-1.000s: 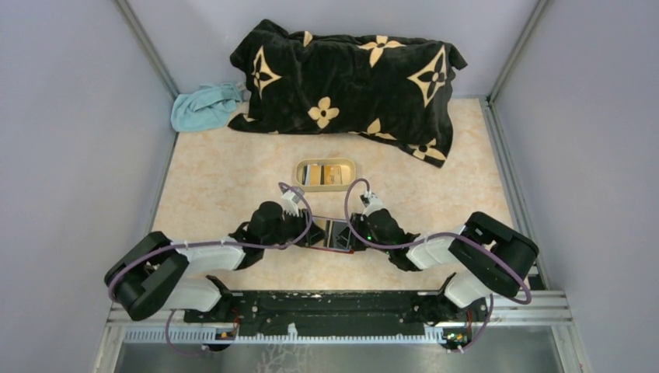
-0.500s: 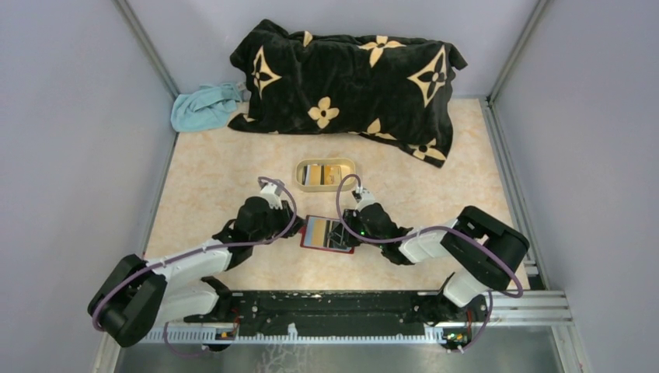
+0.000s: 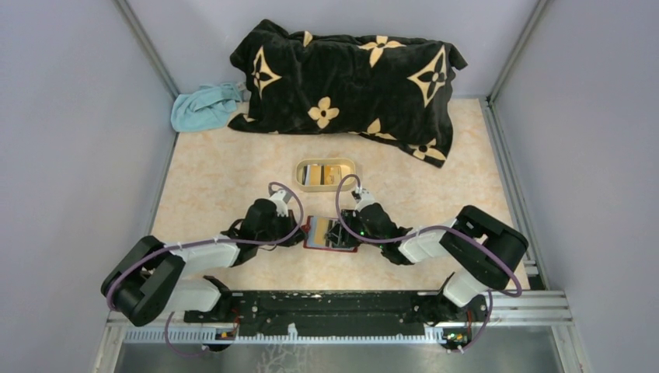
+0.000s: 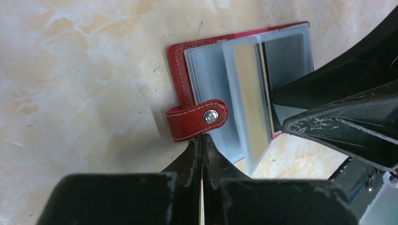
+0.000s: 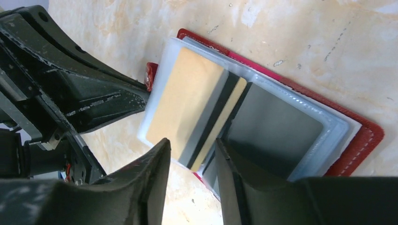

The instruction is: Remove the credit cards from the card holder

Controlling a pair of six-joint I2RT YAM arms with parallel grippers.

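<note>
The card holder (image 3: 320, 235), dark red with pale blue-grey sleeves, lies open on the table between my grippers. In the left wrist view its red tab (image 4: 197, 119) with a metal snap sits right at my left gripper (image 4: 202, 141), which is shut with a red sliver between its fingers. In the right wrist view an orange-yellow credit card (image 5: 185, 105) with a black stripe sits in a raised sleeve, and a dark card (image 5: 277, 126) lies in the sleeve beside it. My right gripper (image 5: 192, 152) is open, its fingers on either side of the orange card's near end.
A beige oval tray (image 3: 300, 174) holding cards stands just behind the card holder. A black pillow with tan flowers (image 3: 350, 81) lies at the back, with a blue cloth (image 3: 203, 107) to its left. Grey walls close in both sides.
The card holder stayed lying open between both grippers. My left gripper pulled back to the left, then returned to its left edge. The right gripper stayed at its right side.
</note>
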